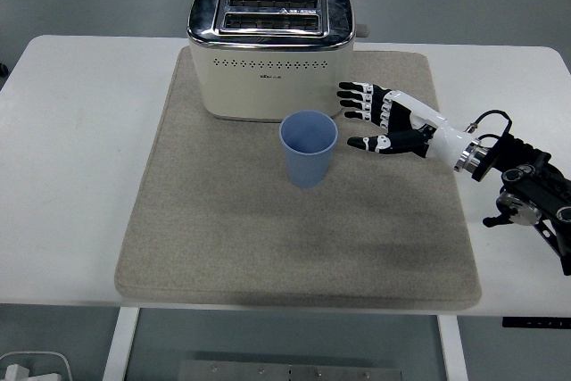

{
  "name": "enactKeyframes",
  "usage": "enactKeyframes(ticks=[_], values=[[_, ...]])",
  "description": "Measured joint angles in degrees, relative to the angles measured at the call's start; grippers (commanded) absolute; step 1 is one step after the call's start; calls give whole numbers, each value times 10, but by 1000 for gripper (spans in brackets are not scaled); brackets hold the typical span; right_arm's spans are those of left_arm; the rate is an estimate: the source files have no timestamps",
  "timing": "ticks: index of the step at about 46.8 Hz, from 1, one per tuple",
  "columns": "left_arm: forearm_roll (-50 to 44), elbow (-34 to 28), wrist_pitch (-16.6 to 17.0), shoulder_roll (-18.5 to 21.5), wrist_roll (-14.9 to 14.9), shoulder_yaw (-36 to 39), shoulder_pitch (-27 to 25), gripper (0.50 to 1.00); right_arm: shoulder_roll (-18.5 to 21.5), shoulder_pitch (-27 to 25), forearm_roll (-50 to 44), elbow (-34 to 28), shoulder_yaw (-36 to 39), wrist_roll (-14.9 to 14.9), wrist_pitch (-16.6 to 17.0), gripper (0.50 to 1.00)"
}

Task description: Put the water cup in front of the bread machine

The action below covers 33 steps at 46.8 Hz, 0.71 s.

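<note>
A blue water cup (pixel 309 149) stands upright and open-mouthed on a beige mat (pixel 223 238) that covers the middle of the white tabletop (pixel 71 176). The cup sits just in front of the bread machine (pixel 270 51), a cream-coloured toaster with a shiny metal top and two slots, which stands at the far part of the mat. The cup's rim comes close to the lower front face of the toaster, a little right of that face's centre; whether the two touch is hard to judge from this high angle, with no mat showing between them.

The right robot hand (pixel 385 122) reaches in from the picture's right edge on a black arm and hangs over the mat to the right of the cup. Its fingers (pixel 355 98) are spread and point left toward the toaster's right corner, while the thumb (pixel 364 143) points toward the cup's side. The hand is released and holds nothing: a clear gap of mat separates the thumb tip from the cup wall, so hand and cup are near but apart. The cup stands lower in the picture than the fingers and about level with the thumb.

No left arm shows in the head view.
</note>
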Motion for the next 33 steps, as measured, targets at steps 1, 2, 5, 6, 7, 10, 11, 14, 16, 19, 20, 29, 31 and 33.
enactKeyframes(ticks=[1,2,5,6,7,10,11,14,16,19,20,29,31,33], values=[[0,0,0,0,0,0,0,1000,-3,0,1,0,0,0,0,928],[0,0,0,0,0,0,0,1000,-5,0,3,0,0,0,0,928],[0,0,0,0,0,0,0,1000,-14,0,10,0,0,-1,0,928],[0,0,0,0,0,0,0,1000,-17,0,12,0,0,-1,0,928],[0,0,0,0,0,0,0,1000,-19,0,14,0,0,-1,0,928],[0,0,0,0,0,0,0,1000,-24,1,26,-3,1,-12,0,928],[0,0,0,0,0,0,0,1000,-25,1,34,-6,1,-22,0,928],[0,0,0,0,0,0,0,1000,-25,1,57,-14,2,-48,0,928],[0,0,0,0,0,0,0,1000,-25,1,77,-19,5,-64,-1,928],[0,0,0,0,0,0,0,1000,-25,6,109,-26,9,-79,-3,928],[0,0,0,0,0,0,0,1000,-25,8,117,-29,10,-83,-4,928],[0,0,0,0,0,0,0,1000,-18,33,197,-63,11,-108,-10,928],[0,0,0,0,0,0,0,1000,-16,39,213,-73,11,-112,-9,928],[0,0,0,0,0,0,0,1000,-13,45,230,-85,12,-117,-10,928]])
